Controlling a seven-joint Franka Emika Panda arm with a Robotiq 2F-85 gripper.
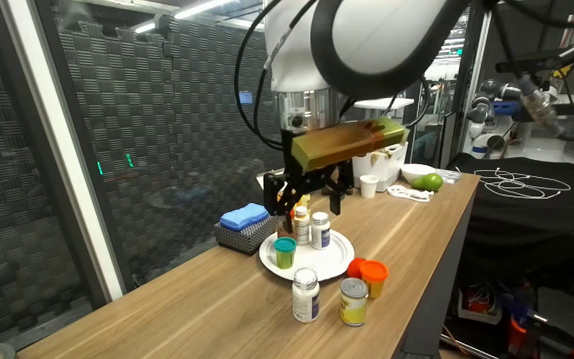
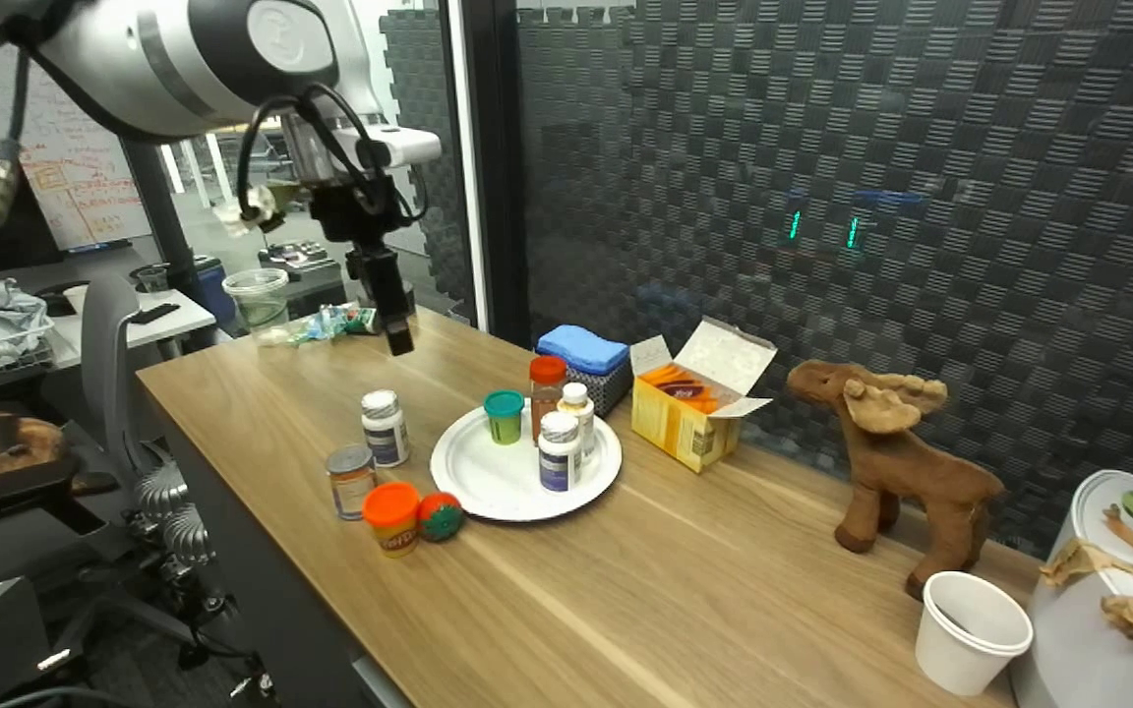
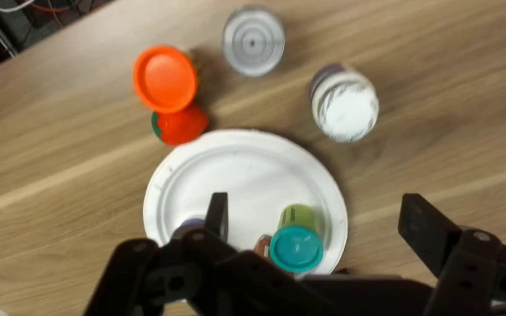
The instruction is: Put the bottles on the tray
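Note:
On the round white tray stand several bottles: a teal-capped green jar, a red-capped brown bottle, a white-capped cream bottle and a white bottle with a purple label. Off the tray, on the wood, are a similar white bottle and an orange-lidded yellow jar. My gripper hangs above the tray's edge, jaws wide apart and holding nothing. In the wrist view the teal cap shows below, between the fingers, and the gripper hides much of the other bottles on the tray.
A metal can stands beside the orange-lidded jar, and a toy tomato lies against the jar by the tray rim. Behind the tray are a blue cloth on a dark box and a yellow box. A plush moose stands farther along.

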